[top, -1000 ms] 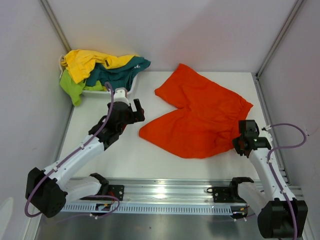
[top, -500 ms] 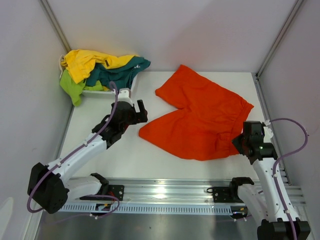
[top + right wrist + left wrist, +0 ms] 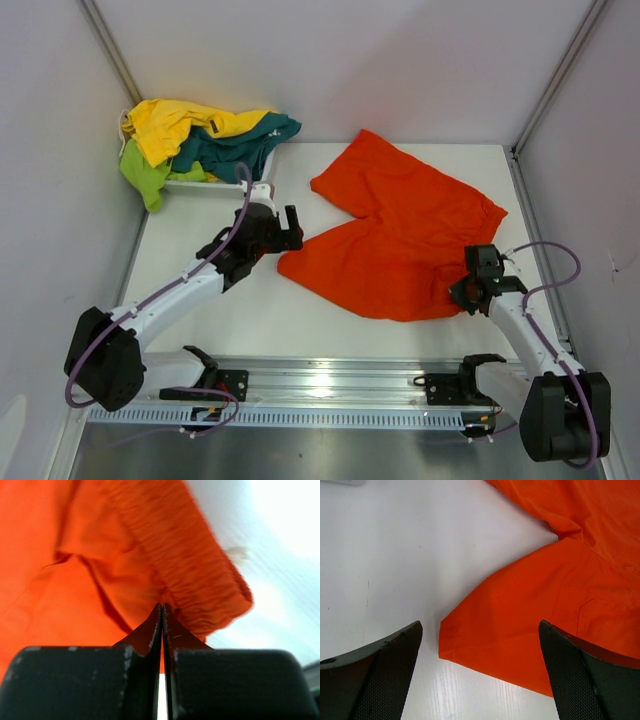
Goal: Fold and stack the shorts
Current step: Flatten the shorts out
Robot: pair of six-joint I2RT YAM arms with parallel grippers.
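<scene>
Right jaws closed at orange shorts (image 3: 75, 555).

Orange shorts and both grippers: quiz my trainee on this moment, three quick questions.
1. True or false: the left gripper is shut.
2. Which part of the orange shorts lies at the closed tips of the right gripper? A leg hem, B elastic waistband, C pocket.
3. Name the colours of the heaped shorts on the white basket.
Key: 1 false, it is wide open. 2 B. 3 yellow, teal, lime-green.
</scene>
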